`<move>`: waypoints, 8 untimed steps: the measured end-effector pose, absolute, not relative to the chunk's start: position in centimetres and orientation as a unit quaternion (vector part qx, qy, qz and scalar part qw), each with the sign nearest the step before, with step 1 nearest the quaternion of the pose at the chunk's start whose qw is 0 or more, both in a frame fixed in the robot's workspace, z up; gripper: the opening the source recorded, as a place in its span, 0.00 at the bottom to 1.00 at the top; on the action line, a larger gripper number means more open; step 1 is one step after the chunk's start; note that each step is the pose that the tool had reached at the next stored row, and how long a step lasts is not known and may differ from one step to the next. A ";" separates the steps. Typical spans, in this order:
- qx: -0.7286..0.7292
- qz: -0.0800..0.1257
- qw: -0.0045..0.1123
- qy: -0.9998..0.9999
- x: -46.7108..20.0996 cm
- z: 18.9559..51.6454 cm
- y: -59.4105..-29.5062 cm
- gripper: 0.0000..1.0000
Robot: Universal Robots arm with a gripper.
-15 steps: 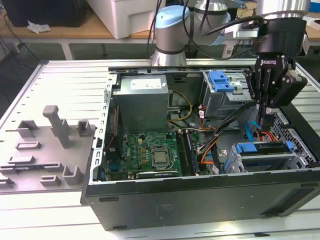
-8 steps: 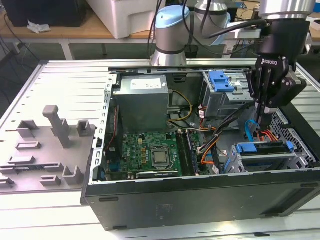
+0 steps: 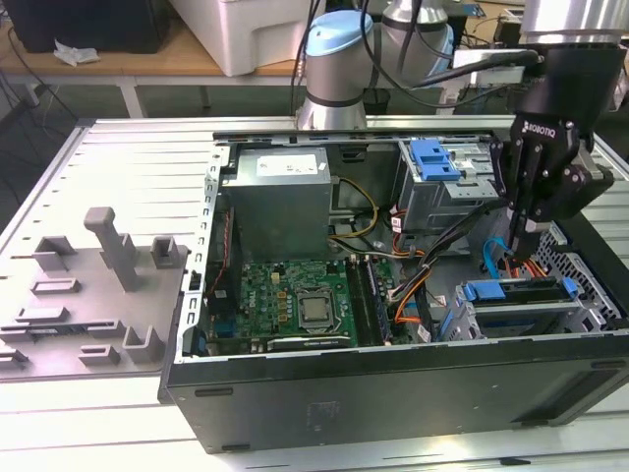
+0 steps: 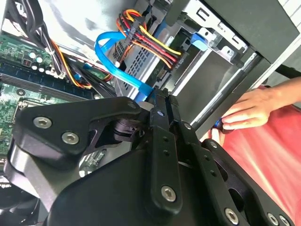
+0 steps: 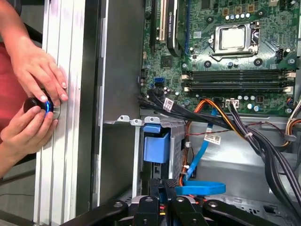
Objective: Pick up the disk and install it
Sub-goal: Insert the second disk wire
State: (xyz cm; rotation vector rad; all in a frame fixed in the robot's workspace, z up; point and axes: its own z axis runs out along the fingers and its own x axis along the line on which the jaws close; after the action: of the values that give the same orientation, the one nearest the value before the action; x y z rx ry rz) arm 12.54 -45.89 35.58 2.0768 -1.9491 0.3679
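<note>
Closed on a blue data cable: gripper (image 3: 532, 234), fingers nearly together, poised just above the drive cage (image 3: 491, 326) inside the open computer case (image 3: 393, 398). Seated in that cage, at the exterior view's right: disk (image 3: 506, 295), blue frame uppermost.

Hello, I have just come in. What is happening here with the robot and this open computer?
The gripper hangs with its fingers nearly together inside the open computer case, above the drive bay at the exterior view's right. It holds a blue data cable. The disk with its blue frame already lies in that bay, near the blue data cable. In both wrist views, a person's hands work on a small knob beside the case.
</note>
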 end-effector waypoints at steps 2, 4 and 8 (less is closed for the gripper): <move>0.717 0.123 0.130 -0.673 12.6 35.6 -46.4 0.16; 0.718 0.120 0.127 -0.674 12.6 35.6 -46.7 0.16; 0.719 0.116 0.123 -0.675 12.7 35.6 -47.1 0.16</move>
State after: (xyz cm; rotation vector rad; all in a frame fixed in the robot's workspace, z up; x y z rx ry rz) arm 12.73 -47.10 35.58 2.0968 -1.9681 0.3382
